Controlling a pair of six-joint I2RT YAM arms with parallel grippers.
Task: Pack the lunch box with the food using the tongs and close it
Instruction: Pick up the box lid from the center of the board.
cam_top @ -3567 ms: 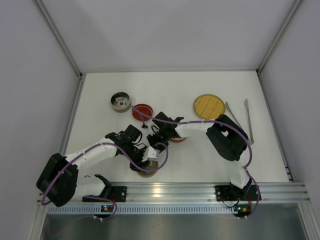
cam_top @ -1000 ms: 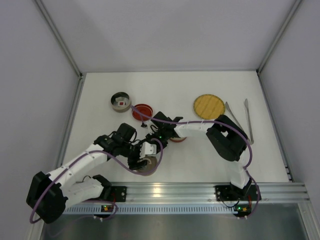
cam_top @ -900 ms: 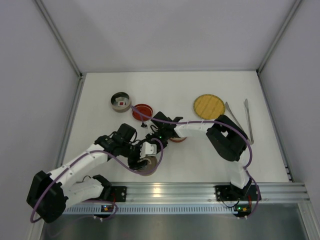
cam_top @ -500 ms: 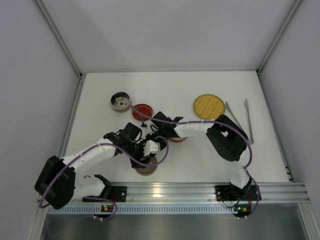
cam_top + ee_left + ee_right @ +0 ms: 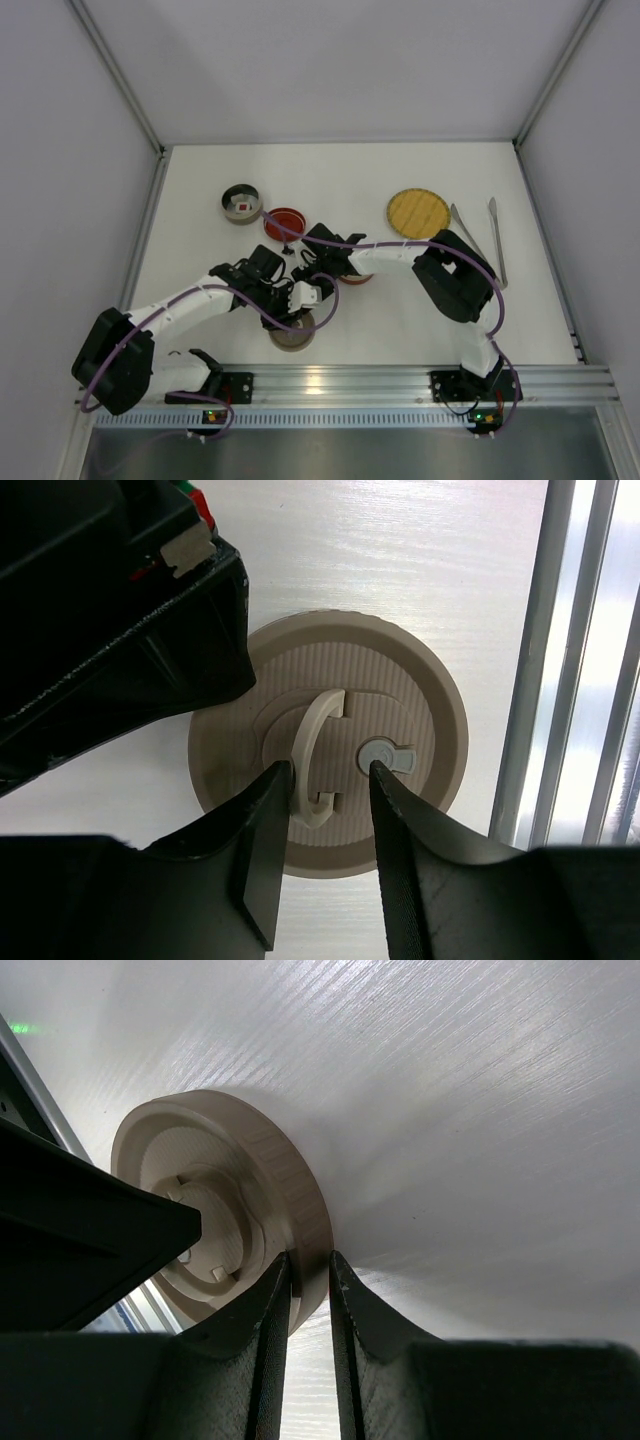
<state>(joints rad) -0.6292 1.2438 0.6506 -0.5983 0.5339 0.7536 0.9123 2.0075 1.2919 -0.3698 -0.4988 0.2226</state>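
Note:
A round beige lid [image 5: 292, 337] with a ring handle [image 5: 312, 742] lies near the table's front edge. In the left wrist view my left gripper [image 5: 325, 772] hangs right above the lid [image 5: 420, 710]. Its jaws stand open on either side of the handle, the left one touching it. My right gripper [image 5: 308, 1260] is shut on the lid's rim [image 5: 300, 1210]. One open tin [image 5: 240, 204] at the back left holds a piece of the food [image 5: 241, 206]. The tongs [image 5: 497, 240] lie at the far right.
A red round dish [image 5: 285, 222] sits beside the open tin. Another round dish [image 5: 357, 277] is partly hidden under the right arm. The yellow plate [image 5: 418, 211] stands left of the tongs. The metal rail [image 5: 575, 680] runs close beside the lid.
My left gripper has shifted slightly toward the back and come over the lid's handle, and its jaws have narrowed around it. The right gripper keeps its hold on the rim.

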